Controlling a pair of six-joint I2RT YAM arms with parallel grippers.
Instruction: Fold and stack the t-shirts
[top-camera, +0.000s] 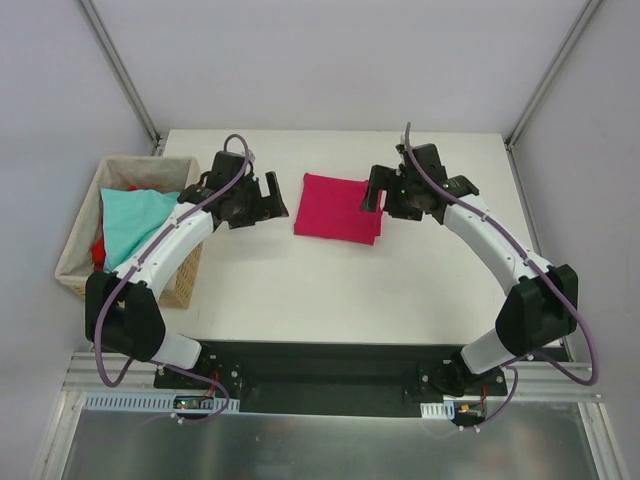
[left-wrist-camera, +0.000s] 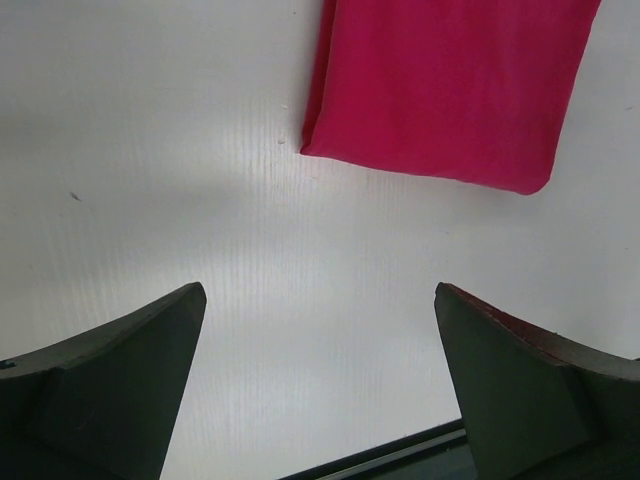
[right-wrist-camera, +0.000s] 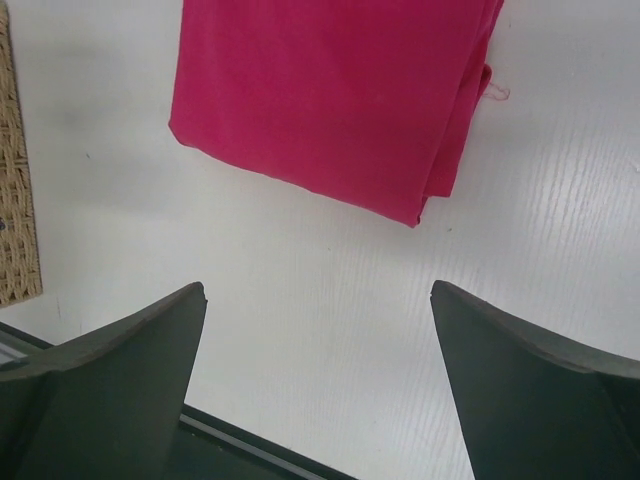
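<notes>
T-shirts, three in all, read from left to right. At the far left you see one woven basket (top-camera: 182, 283) standing at the desk's left edge. It holds two of the three: one light teal t-shirt (top-camera: 135, 222) lying loose on top, and one red t-shirt (top-camera: 97, 252), of which only a small patch shows beneath the teal, at the basket's left wall.

Next comes your left claw (top-camera: 262, 200) (left-wrist-camera: 320, 300). Its two fingers are spread wide with nothing between them, and it sits just left of the third shirt.

At the middle of the white desk (top-camera: 330, 290) lies one crimson-magenta t-shirt (top-camera: 338, 208) (left-wrist-camera: 450, 85) (right-wrist-camera: 320, 95). It is folded into a flat rectangle, and stacked layers show along one edge in the right wrist view.

Last is your right claw (top-camera: 378, 190) (right-wrist-camera: 318, 290), likewise spread wide and empty, at the shirt's right edge. In both wrist views the cloth lies beyond the fingertips, with bare desk between.

Count: three shirts, one basket, two claws.
</notes>
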